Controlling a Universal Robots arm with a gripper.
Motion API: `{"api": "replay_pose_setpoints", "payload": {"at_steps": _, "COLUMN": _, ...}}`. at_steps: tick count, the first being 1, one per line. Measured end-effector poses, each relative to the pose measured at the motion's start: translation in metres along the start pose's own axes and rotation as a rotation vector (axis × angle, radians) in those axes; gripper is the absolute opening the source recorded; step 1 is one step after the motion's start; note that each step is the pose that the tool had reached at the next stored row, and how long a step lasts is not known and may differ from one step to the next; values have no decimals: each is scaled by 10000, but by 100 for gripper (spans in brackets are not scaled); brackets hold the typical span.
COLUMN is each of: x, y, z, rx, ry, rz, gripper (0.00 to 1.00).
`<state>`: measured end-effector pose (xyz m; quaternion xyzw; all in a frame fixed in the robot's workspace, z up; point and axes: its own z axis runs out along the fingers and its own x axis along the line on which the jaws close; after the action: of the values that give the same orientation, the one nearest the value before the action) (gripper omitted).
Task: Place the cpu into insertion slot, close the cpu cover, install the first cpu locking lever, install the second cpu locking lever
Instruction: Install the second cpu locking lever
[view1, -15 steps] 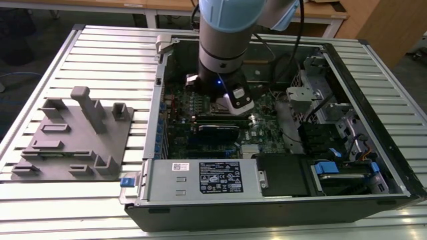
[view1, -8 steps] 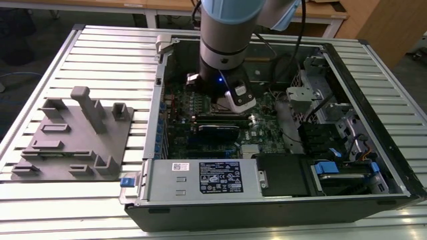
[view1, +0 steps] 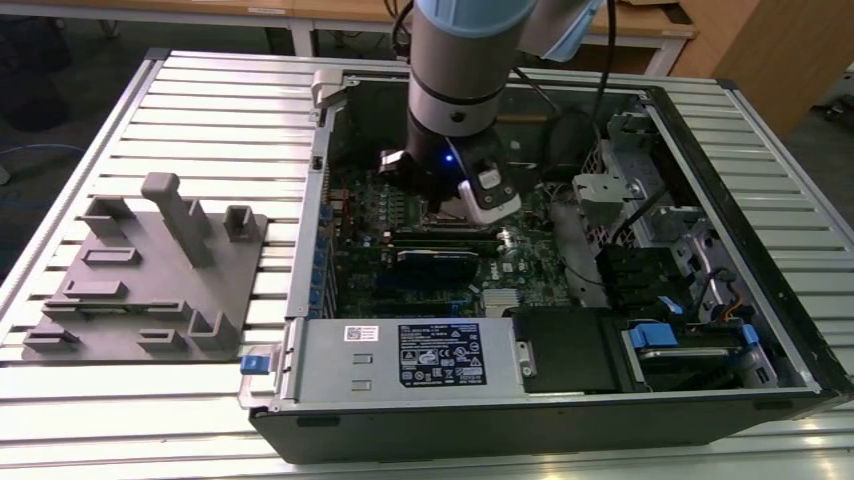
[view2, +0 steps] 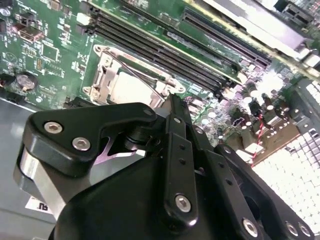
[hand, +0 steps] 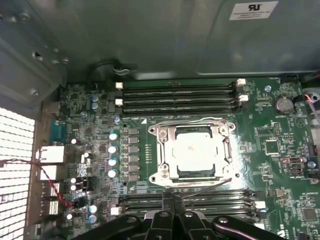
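Cpu (hand: 194, 153) in insertion slot (hand: 223, 171) — covered

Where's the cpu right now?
In the first wrist view, the cpu sits in the insertion slot, framed by the cpu cover, between two memory slot banks.

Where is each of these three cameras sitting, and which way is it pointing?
Exterior view: off the arm, above, looking down into the open computer case; the arm and end effector show.
First wrist view: on the arm, facing the motherboard; the cpu lies under the closed cpu cover.
Second wrist view: on the arm, looking obliquely past the end effector.
Both wrist views share the cpu.
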<state>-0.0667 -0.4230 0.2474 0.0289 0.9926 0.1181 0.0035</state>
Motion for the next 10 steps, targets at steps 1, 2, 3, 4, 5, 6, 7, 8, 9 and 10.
{"api": "replay_pose_setpoints", "payload": {"at_steps": 1, "x": -10, "y": 3, "z": 3, "rx": 23, "ry": -1, "rz": 1, "gripper": 10}}
{"api": "replay_pose_setpoints", "payload": {"at_steps": 2, "x": -11, "y": 3, "z": 14, "rx": 44, "ry": -4, "rz": 1, "gripper": 10}}
{"api": "replay_pose_setpoints", "payload": {"at_steps": 3, "x": -12, "y": 2, "z": 31, "rx": 62, "ry": -4, "rz": 1, "gripper": 10}}
{"api": "replay_pose_setpoints", "payload": {"at_steps": 4, "x": -12, "y": 0, "z": 49, "rx": 74, "ry": -4, "rz": 0, "gripper": 10}}
{"api": "replay_pose_setpoints", "payload": {"at_steps": 5, "x": -12, "y": -1, "z": 68, "rx": 76, "ry": -5, "rz": -1, "gripper": 10}}
{"api": "replay_pose_setpoints", "payload": {"at_steps": 6, "x": -11, "y": 2, "z": 84, "rx": 76, "ry": -6, "rz": 1, "gripper": 10}}
{"api": "replay_pose_setpoints", "payload": {"at_steps": 7, "x": -12, "y": 4, "z": 90, "rx": 78, "ry": -5, "rz": 0, "gripper": 10}}
{"api": "replay_pose_setpoints", "payload": {"at_steps": 8, "x": -12, "y": 4, "z": 96, "rx": 77, "ry": -5, "rz": -1, "gripper": 10}}
{"api": "replay_pose_setpoints", "payload": {"at_steps": 9, "x": -11, "y": 3, "z": 98, "rx": 78, "ry": -4, "rz": -1, "gripper": 10}}
{"api": "replay_pose_setpoints", "payload": {"at_steps": 10, "x": -11, "y": 3, "z": 98, "rx": 79, "ry": -4, "rz": 0, "gripper": 10}}
